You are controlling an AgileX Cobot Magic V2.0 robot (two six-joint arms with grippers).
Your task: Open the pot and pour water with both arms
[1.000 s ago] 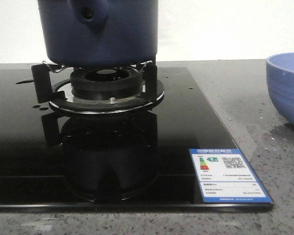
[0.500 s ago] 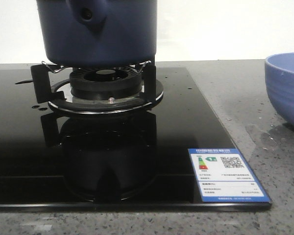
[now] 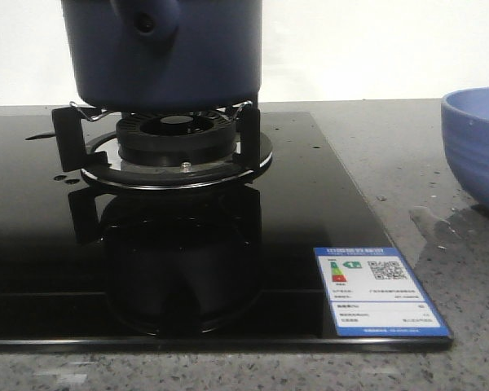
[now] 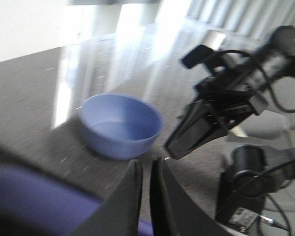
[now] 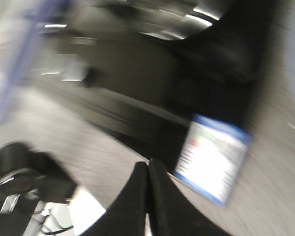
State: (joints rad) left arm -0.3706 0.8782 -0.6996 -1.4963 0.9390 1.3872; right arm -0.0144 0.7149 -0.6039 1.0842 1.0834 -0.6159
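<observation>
here the pot (image 3: pixel 163 53) sits over the burner (image 3: pixel 175 138), countertop (image 3: pixel 440 187) rightward.

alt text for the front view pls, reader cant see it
A dark navy pot sits on a gas burner of a glossy black cooktop with an energy label sticker near its front right corner. A lighter blue bowl stands on the speckled grey counter at right. No arm is visible.

grey speckled tabletop (image 3: pixel 440 163), black glass hob (image 3: pixel 187 244) lying on it, light blue bowl (image 3: pixel 477 147) right of hob, wet patch (image 3: pixel 430 221) between hob and bowl
</observation>
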